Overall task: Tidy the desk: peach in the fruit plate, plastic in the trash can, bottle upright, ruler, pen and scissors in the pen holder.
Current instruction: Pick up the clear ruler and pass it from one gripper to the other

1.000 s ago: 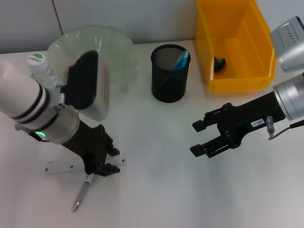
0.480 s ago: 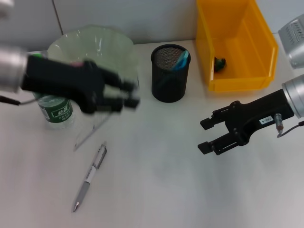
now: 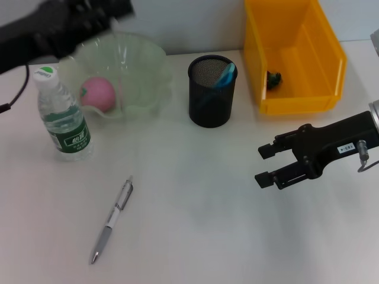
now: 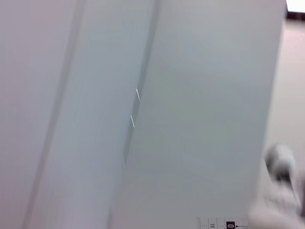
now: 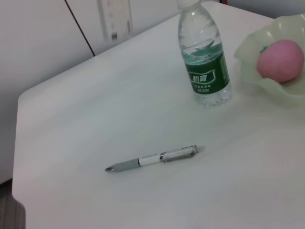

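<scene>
step: ruler to pen holder (image 3: pixel 212 90) | left gripper (image 3: pixel 89 15) raised, blurred, grip cannot tell; ruler (image 4: pixel 224 223) edge close by it | right gripper (image 3: pixel 278 163) wide, empty | pen (image 3: pixel 112 219) lies below left gripper | next: carry ruler rightward over holder

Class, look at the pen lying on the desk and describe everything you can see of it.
The pen is a slim click pen with a clear, whitish barrel, a grey grip and a metal tip. It lies flat on the white desk, on a slant, tip toward the robot, in front of the upright bottle. Nothing touches it; it is not in the pen holder.
</scene>
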Motion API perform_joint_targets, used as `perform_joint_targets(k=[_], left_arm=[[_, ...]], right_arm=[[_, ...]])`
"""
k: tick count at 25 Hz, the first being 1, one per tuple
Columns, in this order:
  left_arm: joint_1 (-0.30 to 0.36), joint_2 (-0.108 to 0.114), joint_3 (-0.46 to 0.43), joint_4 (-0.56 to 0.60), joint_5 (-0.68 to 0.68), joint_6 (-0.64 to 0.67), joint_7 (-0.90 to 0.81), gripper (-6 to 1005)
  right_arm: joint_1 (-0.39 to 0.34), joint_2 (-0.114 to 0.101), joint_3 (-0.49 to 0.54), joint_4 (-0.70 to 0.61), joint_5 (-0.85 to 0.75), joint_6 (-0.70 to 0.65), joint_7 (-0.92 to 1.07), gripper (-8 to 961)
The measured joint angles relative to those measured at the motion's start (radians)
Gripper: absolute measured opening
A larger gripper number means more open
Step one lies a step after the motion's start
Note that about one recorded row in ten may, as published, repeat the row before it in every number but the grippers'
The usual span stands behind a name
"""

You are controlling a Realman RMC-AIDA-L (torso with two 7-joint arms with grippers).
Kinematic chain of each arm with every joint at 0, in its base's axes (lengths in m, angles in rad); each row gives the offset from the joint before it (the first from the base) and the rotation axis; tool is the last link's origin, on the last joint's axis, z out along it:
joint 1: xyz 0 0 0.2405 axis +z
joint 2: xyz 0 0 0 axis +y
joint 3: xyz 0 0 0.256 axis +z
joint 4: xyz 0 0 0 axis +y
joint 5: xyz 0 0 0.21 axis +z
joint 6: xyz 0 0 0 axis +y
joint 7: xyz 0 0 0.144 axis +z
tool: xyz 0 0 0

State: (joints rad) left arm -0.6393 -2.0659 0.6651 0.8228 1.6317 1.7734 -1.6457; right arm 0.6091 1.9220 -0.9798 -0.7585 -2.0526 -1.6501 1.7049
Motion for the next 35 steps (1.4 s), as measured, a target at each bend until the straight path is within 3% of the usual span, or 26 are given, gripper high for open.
perform_joint_targets(k=[2, 5, 9, 12, 13, 15, 16, 17, 18, 21, 23, 24, 27, 28, 29, 35], left_arm=[[0.016, -0.007, 0.006, -0.201, -0.176, -0.049, 0.13, 396], [0.0, -0.01, 0.007, -0.354, -0.239, -0.075, 0.27, 396], [-0.035, -0.014, 0.0, -0.639, -0.347, -0.11, 0.621, 396], [-0.043, -0.014, -0.006, -0.693, -0.365, -0.111, 0.69, 396], [-0.06, -0.014, -0.03, -0.824, -0.405, -0.115, 0.85, 396], [-0.069, -0.014, -0.056, -0.885, -0.416, -0.115, 0.929, 396], [-0.075, -0.014, -0.084, -0.935, -0.417, -0.115, 0.983, 396], [-0.075, -0.014, -0.084, -0.935, -0.417, -0.115, 0.983, 396], [-0.084, -0.014, -0.154, -1.032, -0.409, -0.115, 1.109, 396], [-0.089, -0.014, -0.249, -1.126, -0.373, -0.117, 1.242, 396], [-0.089, -0.014, -0.249, -1.126, -0.373, -0.117, 1.242, 396], [-0.085, -0.014, -0.41, -1.216, -0.258, -0.157, 1.39, 396], [-0.08, -0.014, -0.462, -1.232, -0.216, -0.174, 1.424, 396], [-0.075, -0.014, -0.51, -1.246, -0.173, -0.193, 1.451, 396], [-0.063, -0.014, -0.625, -1.276, -0.067, -0.249, 1.517, 396], [-0.051, -0.014, -0.728, -1.324, 0.016, -0.31, 1.62, 396]], right_arm=[[-0.002, 0.0, 0.002, 0.001, 0.0, -0.001, 0.0, 792], [-0.004, 0.003, 0.003, 0.003, 0.0, -0.003, 0.0, 792], [-0.022, 0.017, 0.019, -0.004, 0.011, -0.005, -0.027, 792], [-0.029, 0.027, 0.041, -0.007, 0.012, -0.012, -0.052, 792], [-0.034, 0.033, 0.054, -0.009, 0.012, -0.015, -0.064, 792], [-0.045, 0.046, 0.072, -0.015, 0.012, -0.02, -0.092, 792], [-0.061, 0.066, 0.092, -0.027, 0.013, -0.022, -0.129, 792], [-0.061, 0.066, 0.092, -0.027, 0.013, -0.022, -0.129, 792], [-0.072, 0.077, 0.102, -0.034, 0.013, -0.02, -0.151, 792], [-0.106, 0.126, 0.156, -0.057, 0.015, -0.014, -0.234, 792], [-0.126, 0.152, 0.195, -0.054, 0.035, -0.009, -0.313, 792], [-0.139, 0.161, 0.202, -0.018, 0.09, 0.01, -0.383, 792], [-0.144, 0.162, 0.195, 0.059, 0.184, 0.037, -0.482, 792], [-0.144, 0.162, 0.192, 0.097, 0.23, 0.049, -0.533, 792], [-0.144, 0.161, 0.19, 0.167, 0.307, 0.069, -0.63, 792], [-0.115, 0.164, 0.185, 0.312, 0.455, 0.124, -0.828, 792]])
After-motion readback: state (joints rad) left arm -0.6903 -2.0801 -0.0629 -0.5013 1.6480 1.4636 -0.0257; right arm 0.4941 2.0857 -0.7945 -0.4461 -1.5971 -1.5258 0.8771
